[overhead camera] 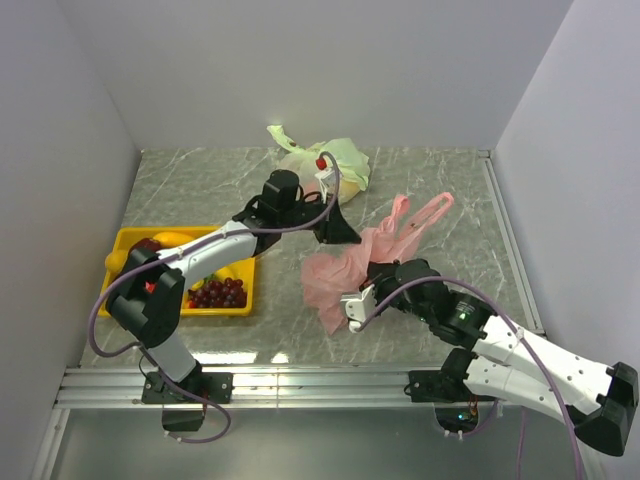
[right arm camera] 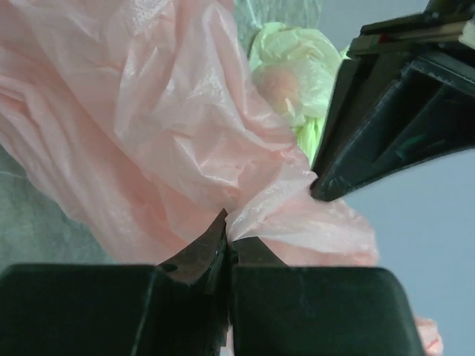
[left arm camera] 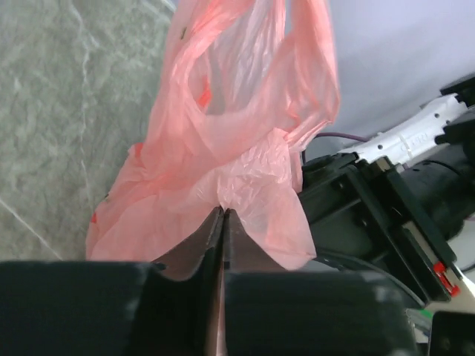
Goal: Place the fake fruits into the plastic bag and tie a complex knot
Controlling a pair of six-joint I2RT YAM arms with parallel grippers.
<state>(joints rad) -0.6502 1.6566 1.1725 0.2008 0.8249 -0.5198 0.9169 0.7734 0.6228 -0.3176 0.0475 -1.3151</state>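
left pincer (left arm camera: 223, 211) and right pincer (right arm camera: 226, 219) both clenched on the pink bag (overhead camera: 330, 272), right of the yellow tray (overhead camera: 225, 311); fruit (overhead camera: 218, 292) sits in the tray. I'd spread them apart slowly to open the mouth, since thin film tears.

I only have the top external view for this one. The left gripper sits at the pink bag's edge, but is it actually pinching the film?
Observer: Yes. The left wrist view shows the left gripper with its jaws shut on a fold of the plastic bag.
Operator: And the right one, low at the bag's near side?
Observer: The right wrist view shows the right gripper pinched on the film too, jaws together.
Operator: I see fake fruits in the tray. Any inside the bag?
Observer: No fruit shape shows through the film in either wrist view, though parts of the bag are out of frame.
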